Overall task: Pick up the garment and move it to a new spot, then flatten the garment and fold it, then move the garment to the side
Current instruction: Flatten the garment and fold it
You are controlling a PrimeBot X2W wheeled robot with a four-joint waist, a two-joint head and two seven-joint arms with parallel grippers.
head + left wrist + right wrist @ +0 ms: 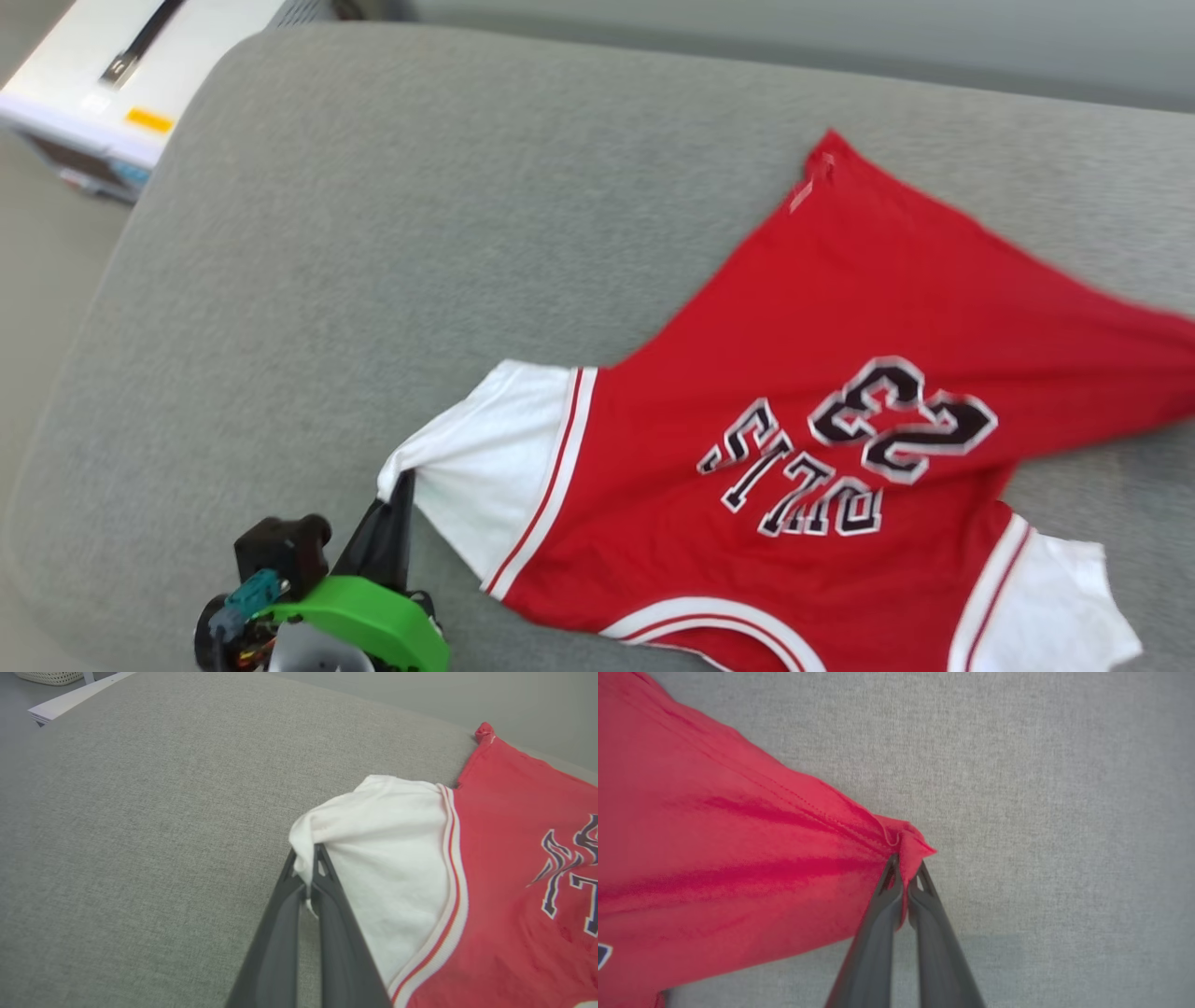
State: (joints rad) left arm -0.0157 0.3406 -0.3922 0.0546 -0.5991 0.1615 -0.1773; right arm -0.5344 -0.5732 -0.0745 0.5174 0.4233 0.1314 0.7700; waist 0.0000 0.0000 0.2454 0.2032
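The garment (840,373) lies on grey upholstery (373,233): left claw (308,857) clenched on its white sleeve (387,826), right claw (904,868) clenched on a red corner (917,848).

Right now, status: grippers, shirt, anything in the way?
Left gripper shut on red jersey-style shirt with white sleeves, at a sleeve. Right gripper shut on its hem corner. Shirt spread on grey fabric cushion. No obstruction seen.

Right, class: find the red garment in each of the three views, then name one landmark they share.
Head view: garment spread across centre and right, white sleeve pinched by left tool at lower left.
Left wrist view: garment at right, white sleeve in left tool at centre.
Right wrist view: garment covers the left, red corner pinched by right tool at centre.
Shared landmark: grey cushion beneath.
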